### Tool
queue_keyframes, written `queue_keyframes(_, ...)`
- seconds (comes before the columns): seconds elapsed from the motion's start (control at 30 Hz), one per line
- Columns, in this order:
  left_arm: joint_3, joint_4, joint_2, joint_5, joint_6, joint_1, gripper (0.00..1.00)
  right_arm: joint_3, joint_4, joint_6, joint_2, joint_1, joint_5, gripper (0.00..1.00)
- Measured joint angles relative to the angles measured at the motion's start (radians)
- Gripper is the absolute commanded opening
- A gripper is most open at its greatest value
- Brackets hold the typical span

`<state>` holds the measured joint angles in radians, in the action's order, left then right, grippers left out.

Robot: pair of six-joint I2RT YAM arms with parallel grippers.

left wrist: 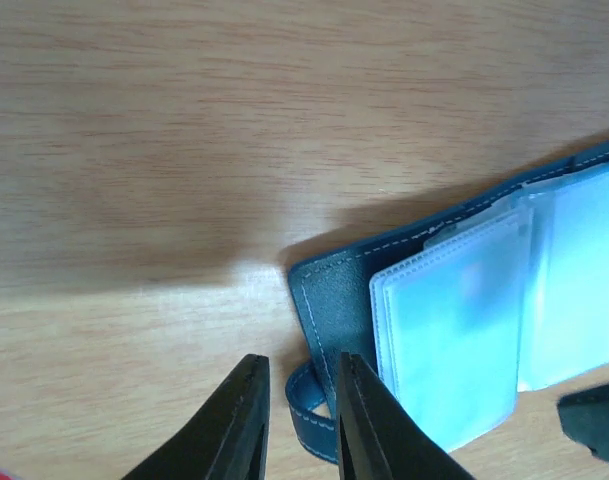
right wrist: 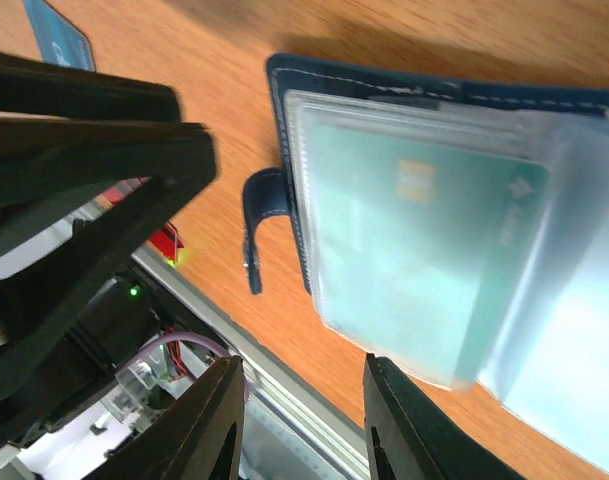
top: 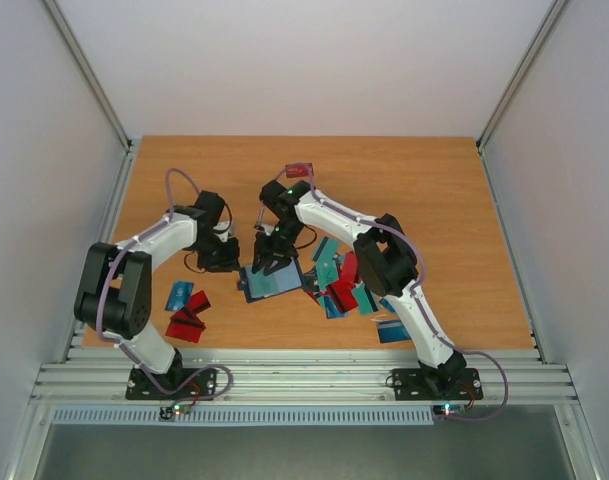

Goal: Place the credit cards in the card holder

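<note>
The navy card holder lies open on the table in front of both arms. Its clear sleeves show in the left wrist view. In the right wrist view a teal credit card sits inside a sleeve. My left gripper is open by a narrow gap at the holder's left edge, with the clasp tab lying between and below its fingertips. My right gripper hovers over the holder, open and empty. Loose teal, red and blue cards are piled right of the holder.
Red and blue cards lie near the left arm's base. One red card lies far back and one blue card near the right arm. The metal rail runs along the near edge. White walls enclose the table.
</note>
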<state>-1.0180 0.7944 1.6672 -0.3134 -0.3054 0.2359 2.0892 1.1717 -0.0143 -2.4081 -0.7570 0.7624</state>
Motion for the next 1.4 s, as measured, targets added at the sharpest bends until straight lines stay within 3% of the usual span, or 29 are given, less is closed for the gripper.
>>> queue_keyframes(0.3, -0.001, 0.021, -0.059, -0.02, 0.004, 0.0, 0.22, -0.17, -0.154, 0.075, 0.023, 0.006, 0.041, 0.31)
queue_keyframes(0.53, -0.02, 0.043, -0.103, -0.039, 0.006, 0.0, 0.22, -0.168, -0.214, 0.106, 0.001, 0.006, 0.069, 0.3)
queue_keyframes(0.83, -0.098, 0.091, -0.161, -0.041, 0.003, 0.0, 0.23, -0.096, -0.172, 0.08, 0.041, 0.013, 0.048, 0.31)
queue_keyframes(1.07, -0.154, 0.121, -0.23, -0.055, -0.013, 0.042, 0.24, -0.232, -0.146, 0.053, 0.328, 0.071, -0.022, 0.34)
queue_keyframes(1.23, -0.178, 0.141, -0.252, -0.062, -0.044, 0.168, 0.25, -0.495, -0.18, 0.065, 0.61, 0.186, -0.049, 0.36)
queue_keyframes(1.4, -0.2, 0.158, -0.257, -0.056, -0.106, 0.32, 0.26, -0.747, -0.196, 0.073, 0.781, 0.29, -0.069, 0.38)
